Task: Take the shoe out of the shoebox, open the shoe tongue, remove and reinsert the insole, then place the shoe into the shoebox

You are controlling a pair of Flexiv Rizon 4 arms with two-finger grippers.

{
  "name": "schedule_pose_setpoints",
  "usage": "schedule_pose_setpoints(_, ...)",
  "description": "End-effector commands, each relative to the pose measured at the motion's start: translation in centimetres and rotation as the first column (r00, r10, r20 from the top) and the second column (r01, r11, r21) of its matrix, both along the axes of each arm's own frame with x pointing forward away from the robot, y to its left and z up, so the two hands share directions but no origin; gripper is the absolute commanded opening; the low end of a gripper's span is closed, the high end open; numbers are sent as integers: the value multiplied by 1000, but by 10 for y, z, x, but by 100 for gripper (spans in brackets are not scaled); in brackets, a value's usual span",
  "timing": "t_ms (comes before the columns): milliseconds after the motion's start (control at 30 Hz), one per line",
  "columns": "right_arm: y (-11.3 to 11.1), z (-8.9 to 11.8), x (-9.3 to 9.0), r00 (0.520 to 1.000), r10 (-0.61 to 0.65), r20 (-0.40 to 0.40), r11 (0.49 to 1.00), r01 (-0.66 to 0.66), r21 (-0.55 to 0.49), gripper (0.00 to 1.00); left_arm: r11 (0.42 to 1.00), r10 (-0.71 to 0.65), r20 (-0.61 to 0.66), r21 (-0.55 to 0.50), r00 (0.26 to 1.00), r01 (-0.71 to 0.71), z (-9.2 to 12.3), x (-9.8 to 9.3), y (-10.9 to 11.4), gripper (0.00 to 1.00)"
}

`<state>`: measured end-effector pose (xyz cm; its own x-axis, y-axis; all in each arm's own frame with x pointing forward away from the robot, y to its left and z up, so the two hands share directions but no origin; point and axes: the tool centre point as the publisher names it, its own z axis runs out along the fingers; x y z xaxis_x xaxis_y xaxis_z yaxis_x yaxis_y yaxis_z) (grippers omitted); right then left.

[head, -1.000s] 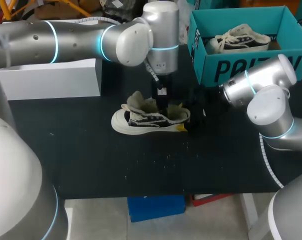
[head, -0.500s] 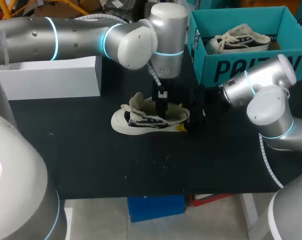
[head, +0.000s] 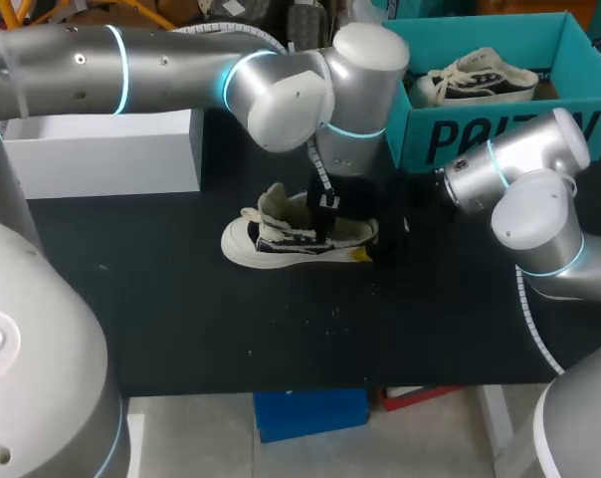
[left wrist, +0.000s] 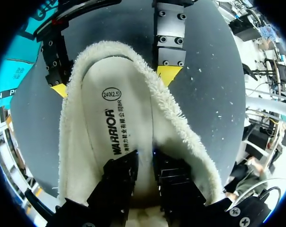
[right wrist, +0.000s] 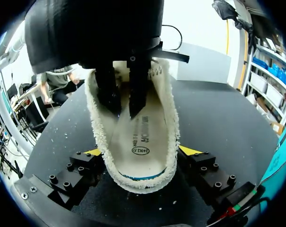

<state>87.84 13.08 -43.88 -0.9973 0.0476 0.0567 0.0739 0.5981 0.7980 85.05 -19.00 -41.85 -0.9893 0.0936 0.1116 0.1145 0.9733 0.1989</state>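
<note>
Surface: dark table (head: 181, 329), flecked with pale crumbs toward its near edge.
Shoe: the shoe (head: 271, 239) lies on its sole near the table's middle, out of the box. Its toe points toward my left and its heel toward my right; a fleecy flap, likely the tongue, stands up.
Right gripper: the right gripper (right wrist: 142, 151) straddles the heel with one yellow tip against each side of the fleece collar, so it is clamped on the shoe.
Left gripper: the left gripper (left wrist: 145, 161) comes down into the shoe's mouth, its arm reaching past the middle. It is set narrow, a slim gap showing, with its tips on the insole (left wrist: 110, 127) and nothing seen pinched.
Key relation: the insole's long axis runs from the left gripper straight ahead to the heel, where the right gripper's tips sit. I judge that any push or pull on the insole must follow that line, and the left arm is the one placed for it.
Print: an oval stamp sits near the insole's heel end, and a line of dark lettering runs lengthwise.
White box: the white box (head: 101, 159) stands beyond the shoe, on my left.
Shoebox: the teal shoebox (head: 480, 139) has bold dark lettering on its front wall. It stands beyond and to the right of the shoe, nearer my right arm, and a second shoe (head: 480, 80) lies inside.
</note>
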Motion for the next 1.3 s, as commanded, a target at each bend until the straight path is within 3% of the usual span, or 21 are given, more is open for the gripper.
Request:
schedule_pose_setpoints(33,0,-1,2,1000,-1,-2,1000,1,-1,0,999,-10,39,44,999,8,-16,-4,3,23)
schedule_pose_setpoints(333,0,-1,2,1000,-1,-2,1000,1,-1,0,998,24,100,59,995,-30,-32,1,24,23)
schedule_pose_setpoints(633,0,-1,2,1000,-1,-2,1000,1,-1,0,990,-12,191,142,981,-15,-38,17,42,23)
schedule_pose_setpoints(1100,0,-1,2,1000,-1,-2,1000,1,-1,0,997,4,251,80,968,-25,-45,37,47,18)
schedule_pose_setpoints(1200,0,-1,2,1000,-1,-2,1000,1,-1,0,997,4,252,68,968,-21,-47,39,47,13)
schedule_pose_setpoints(1300,0,-1,2,1000,-1,-2,1000,1,-1,0,998,-4,250,65,968,-13,-48,40,45,0)
